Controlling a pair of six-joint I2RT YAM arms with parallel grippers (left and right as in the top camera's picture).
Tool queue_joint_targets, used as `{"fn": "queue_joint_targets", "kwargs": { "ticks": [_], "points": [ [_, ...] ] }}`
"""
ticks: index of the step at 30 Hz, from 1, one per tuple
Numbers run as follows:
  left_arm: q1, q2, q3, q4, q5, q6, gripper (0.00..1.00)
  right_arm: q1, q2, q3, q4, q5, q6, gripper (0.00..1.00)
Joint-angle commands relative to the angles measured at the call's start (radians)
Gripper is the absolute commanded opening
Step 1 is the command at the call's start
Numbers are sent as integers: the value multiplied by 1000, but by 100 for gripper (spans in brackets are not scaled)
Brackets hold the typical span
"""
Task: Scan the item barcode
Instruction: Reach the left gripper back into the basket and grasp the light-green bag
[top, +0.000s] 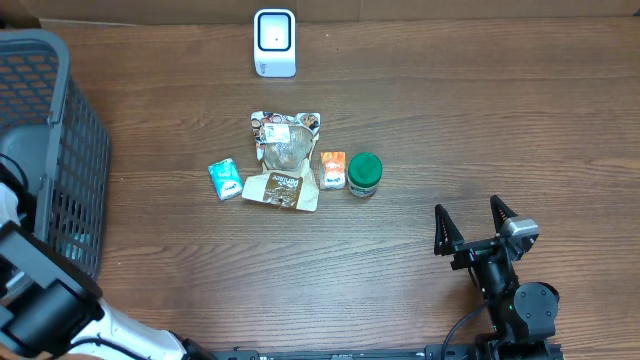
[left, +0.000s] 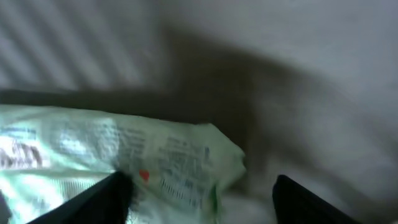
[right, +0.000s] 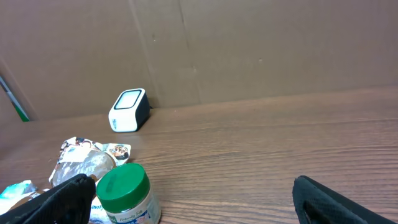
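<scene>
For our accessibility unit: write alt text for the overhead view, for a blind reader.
A teal packet, clear pouch, orange box and green-lidded jar sit in a row, a white scanner beyond them. The right gripper sits open nearby.

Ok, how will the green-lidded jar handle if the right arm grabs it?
The jar looks like rigid plastic, so it should not crush. Its round, glossy side may slip or twist in the grip. It stands upright and squat; knocked over, it would likely roll.
</scene>
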Motion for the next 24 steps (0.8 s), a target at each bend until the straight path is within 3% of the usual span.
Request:
{"fn": "queue_joint_targets", "kwargs": {
  "ticks": [1, 4, 6, 7, 8, 15, 24],
  "points": [
    [3, 70, -13, 10, -36, 13, 74, -6, -4, -11, 5, -2, 2, 100],
    [3, 101, -13, 18, -35, 13, 67, -6, -4, -11, 5, -2, 2, 100],
    [3, 108, -13, 19, -35, 13, 41, -6, -4, -11, 5, -2, 2, 100],
    [3, 108, -13, 21, -35, 13, 21, -6, -4, -11, 5, -2, 2, 100],
    [3, 108, -11, 21, -34, 13, 6, -6, -4, -11, 5, -2, 2, 100],
    [3, 105, 80, -71, -27, -17, 5, -6, -4, -11, 5, -2, 2, 100],
    [-24, 12, 451, -285, 101, -17, 4, -6, -4, -11, 5, -2, 2, 100]
  ]
}}
